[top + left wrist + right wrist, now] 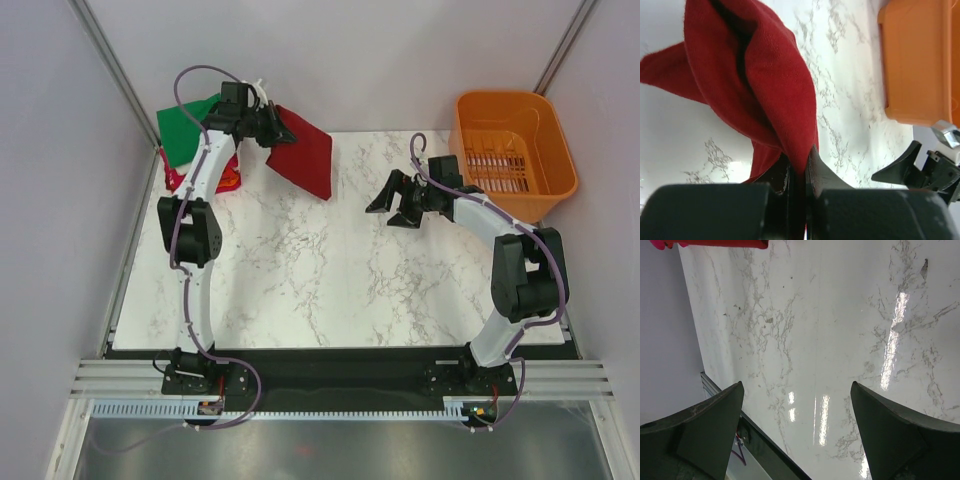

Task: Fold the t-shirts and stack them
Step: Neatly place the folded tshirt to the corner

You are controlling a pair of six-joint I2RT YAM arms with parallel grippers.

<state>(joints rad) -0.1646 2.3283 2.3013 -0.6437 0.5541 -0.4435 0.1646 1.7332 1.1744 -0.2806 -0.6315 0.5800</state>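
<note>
**White marble table (pixel 330 290), dark red t-shirt (pixel 305 155) gripped at far left**

From above, my left gripper (pixel 272 128) holds it just beside a folded green t-shirt (pixel 185 132). Left wrist: jaws pinched tight on red cloth. Right wrist: my right gripper (pixel 797 405) gapes wide, empty, over marble.

A white marbled table (pixel 340 280) stands between plain grey walls (pixel 50 200), glossy with reflected light.
</note>
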